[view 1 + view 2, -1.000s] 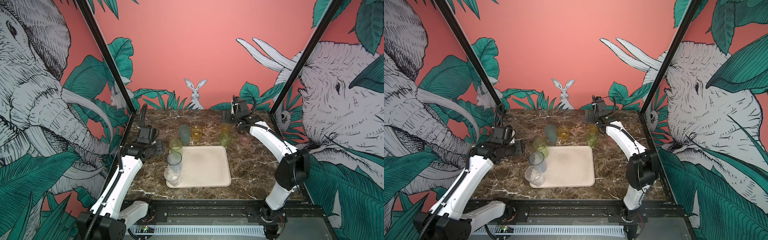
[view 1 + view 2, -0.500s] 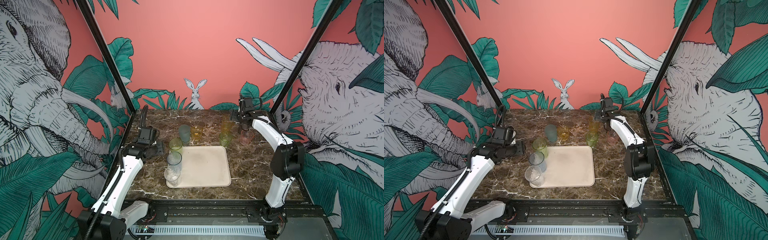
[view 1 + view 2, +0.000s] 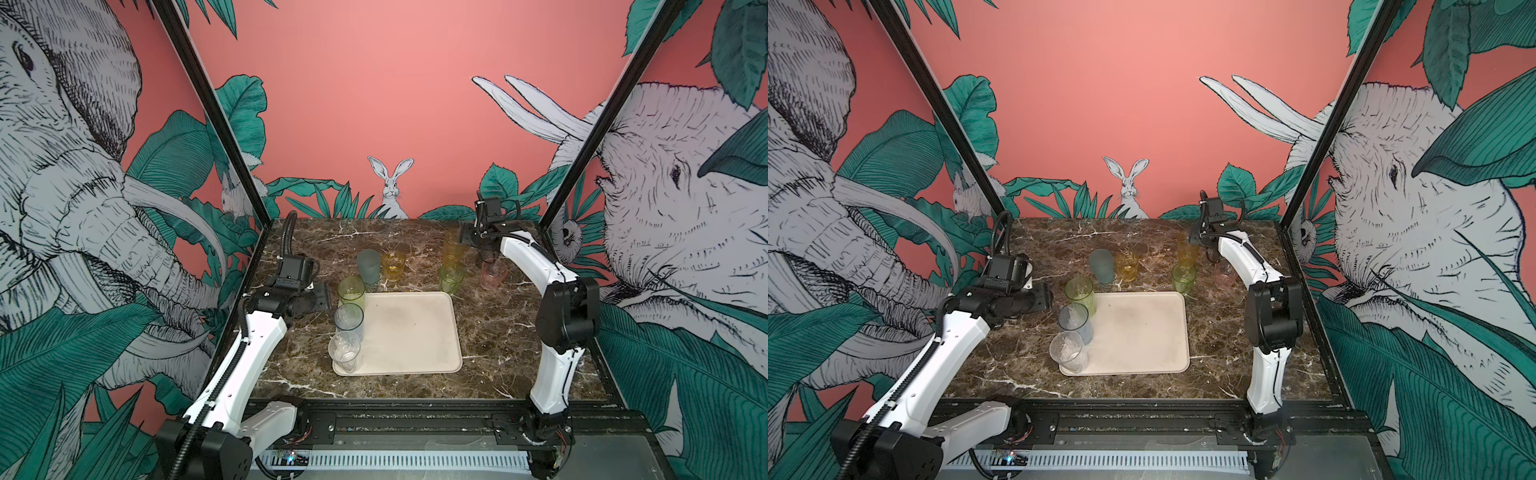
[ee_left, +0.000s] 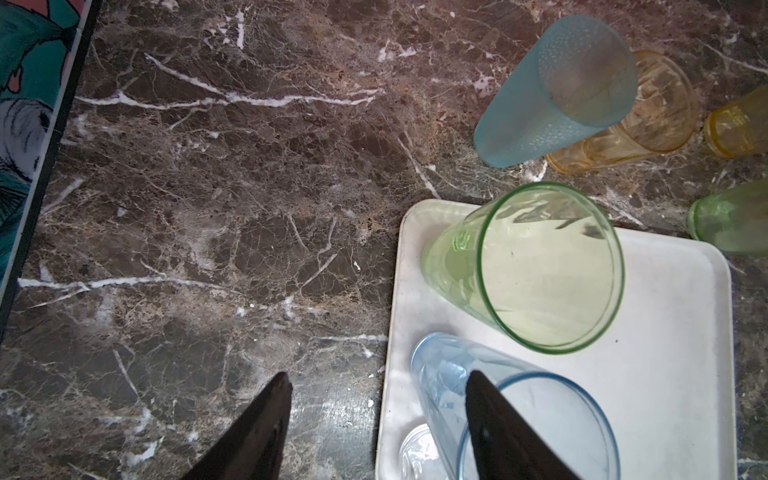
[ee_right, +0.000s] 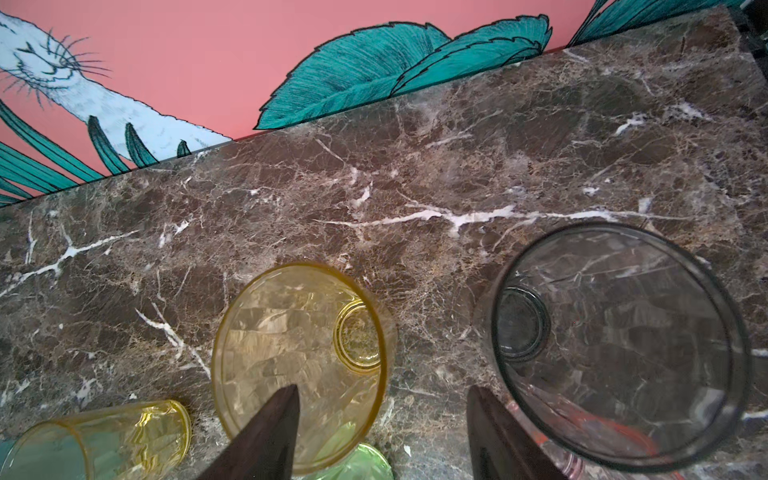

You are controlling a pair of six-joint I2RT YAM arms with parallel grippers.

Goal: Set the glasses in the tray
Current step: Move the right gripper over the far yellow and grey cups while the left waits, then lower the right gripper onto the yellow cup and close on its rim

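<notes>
The cream tray [image 3: 415, 340] lies mid-table. Three glasses stand along its left side: yellow-green [image 3: 351, 291], pale blue [image 3: 349, 318] and clear [image 3: 344, 351]. On the marble behind it are a frosted teal glass [image 3: 368, 264], a short amber one [image 3: 393, 265], a tall amber one [image 3: 453, 249], a short green one [image 3: 451, 279] and a pink one [image 3: 493, 273]. My right gripper [image 5: 382, 392] hangs open above the tall amber glass [image 5: 299, 365] and the smoky grey glass [image 5: 615, 332], one fingertip over the amber mouth, holding nothing. My left gripper [image 4: 378, 378] is open beside the tray's left edge [image 4: 395, 291].
The back wall runs close behind the right gripper [image 3: 478, 249]. Black frame posts stand at both far corners of the table. The left gripper [image 3: 322, 297] sits just left of the yellow-green glass. Bare marble [image 3: 498, 332] lies to the right of the tray.
The right arm has swung right along the back of the table and its jaws have narrowed. The left arm and all the glasses have stayed put.
</notes>
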